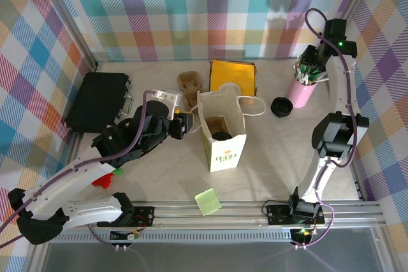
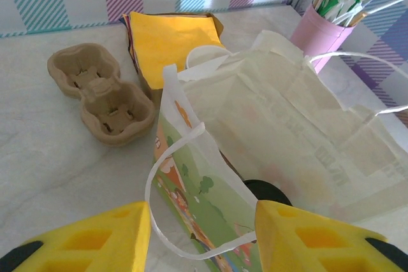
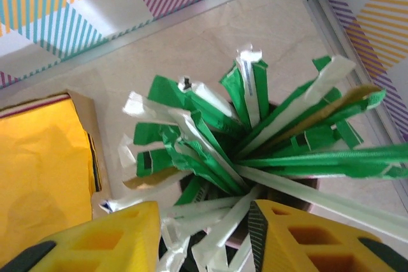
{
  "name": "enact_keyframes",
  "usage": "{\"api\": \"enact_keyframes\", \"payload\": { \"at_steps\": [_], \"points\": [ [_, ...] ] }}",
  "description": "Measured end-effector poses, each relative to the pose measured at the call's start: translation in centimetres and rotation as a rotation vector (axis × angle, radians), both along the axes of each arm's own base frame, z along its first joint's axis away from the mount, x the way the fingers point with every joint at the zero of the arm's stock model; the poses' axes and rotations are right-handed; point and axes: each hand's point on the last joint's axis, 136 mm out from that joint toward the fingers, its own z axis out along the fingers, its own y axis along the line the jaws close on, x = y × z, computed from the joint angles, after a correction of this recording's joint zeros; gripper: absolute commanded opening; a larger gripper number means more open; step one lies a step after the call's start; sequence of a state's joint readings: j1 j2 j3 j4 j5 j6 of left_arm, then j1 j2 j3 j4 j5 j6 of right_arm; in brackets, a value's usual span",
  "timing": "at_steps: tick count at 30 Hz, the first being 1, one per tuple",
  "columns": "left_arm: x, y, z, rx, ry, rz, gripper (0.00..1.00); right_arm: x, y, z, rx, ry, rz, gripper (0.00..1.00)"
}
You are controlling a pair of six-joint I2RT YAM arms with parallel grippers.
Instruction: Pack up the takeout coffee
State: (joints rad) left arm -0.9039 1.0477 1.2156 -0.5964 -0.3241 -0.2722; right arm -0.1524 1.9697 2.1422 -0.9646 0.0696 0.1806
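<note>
Top view: bag (image 1: 223, 151) upright mid-table, mouth up for loading. Coffee (image 1: 221, 135) apparently inside, dark lid showing. Left gripper (image 1: 183, 125) at the bag's left rim, likely reaching for its handle.
Left wrist: jaws half spread astride the handle (image 2: 167, 218), pinching nothing.
Right wrist: right gripper (image 3: 204, 234) astride straws (image 3: 210, 151), far right, probably fetching one. It does not grip them yet.

The left claw (image 2: 201, 237) reaches forward, jaws parted; the right claw (image 3: 204, 237) points down, jaws parted.
</note>
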Motion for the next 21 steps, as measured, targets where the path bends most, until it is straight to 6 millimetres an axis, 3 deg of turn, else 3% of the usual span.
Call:
{"api": "enact_keyframes", "payload": {
  "at_steps": [7, 21],
  "points": [
    [0.2, 0.0, -0.1, 0.007, 0.001, 0.002, 0.47, 1.4, -0.2, 0.3, 0.0, -0.022, 0.001, 0.37],
    [0.6, -0.5, -1.2, 0.031, 0.025, -0.004, 0.47, 2.2, -0.3, -1.6, 0.005, 0.015, 0.005, 0.29]
  ]
}}
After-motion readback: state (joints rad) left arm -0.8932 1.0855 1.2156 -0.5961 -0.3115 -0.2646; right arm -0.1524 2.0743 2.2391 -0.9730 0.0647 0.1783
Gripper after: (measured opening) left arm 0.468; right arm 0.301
